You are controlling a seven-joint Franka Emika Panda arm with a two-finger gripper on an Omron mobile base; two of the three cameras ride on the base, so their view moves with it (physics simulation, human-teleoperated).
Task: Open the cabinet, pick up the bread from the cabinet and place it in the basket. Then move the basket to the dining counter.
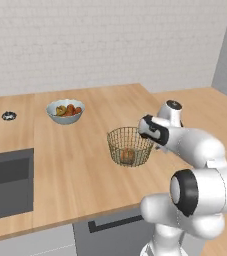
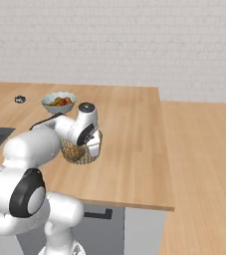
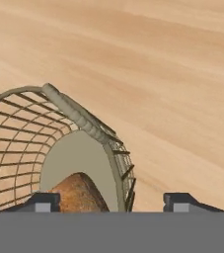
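Inside the basket lies the bread, on the dining counter. Up close, the gripper stands released, fingertips astride the basket's rim. Farther off sits a fruit bowl.

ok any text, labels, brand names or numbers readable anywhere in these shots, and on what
None: no text can be read in any view.
The basket with the bread in it is bare wire mesh, no tag.
The white bowl of fruit, the dining counter and the brick wall carry no print.
The small dark object by the wall is too small to show any marking.
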